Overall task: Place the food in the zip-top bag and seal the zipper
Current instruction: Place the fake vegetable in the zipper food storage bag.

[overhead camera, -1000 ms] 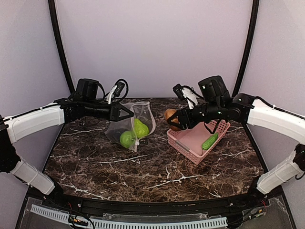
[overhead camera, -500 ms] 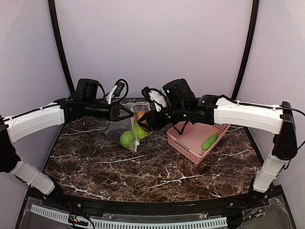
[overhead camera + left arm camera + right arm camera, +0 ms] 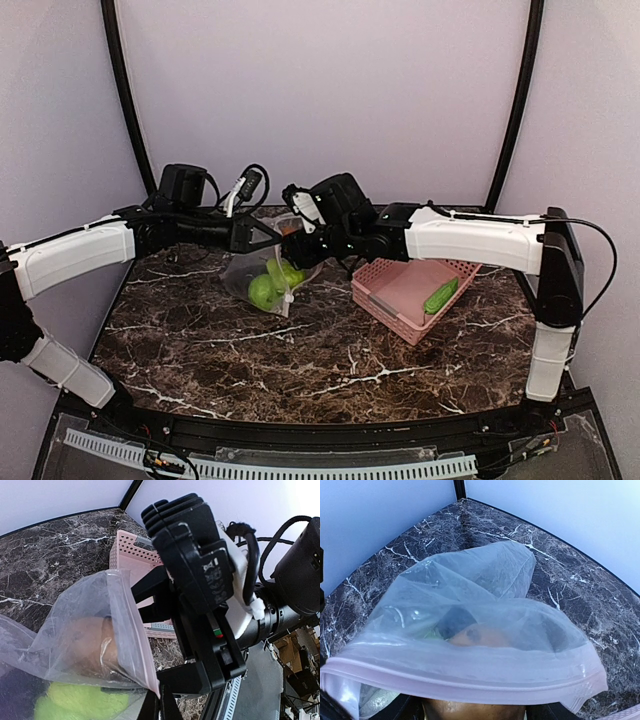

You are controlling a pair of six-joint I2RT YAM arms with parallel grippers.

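Top view: the zip-top bag [image 3: 246,272] is held raised at the back left by the closed left gripper [image 3: 268,236]; the right gripper [image 3: 297,243] is set at its mouth. Left wrist: the zipper [image 3: 136,645] is seen clamped. Right wrist: the brown lump [image 3: 470,711] is seen between the jaws; whether it is gripped cannot be told.

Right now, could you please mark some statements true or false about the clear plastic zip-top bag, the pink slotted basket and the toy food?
1. The green cucumber-like piece lies in the pink slotted plastic basket. True.
2. The clear plastic zip-top bag is empty. False: green round fruits sit inside.
3. The left gripper pinches the bag's pink-edged mouth. True.
4. The brown potato-like lump lies in the basket. False: it is between the right gripper's fingers at the bag's mouth.
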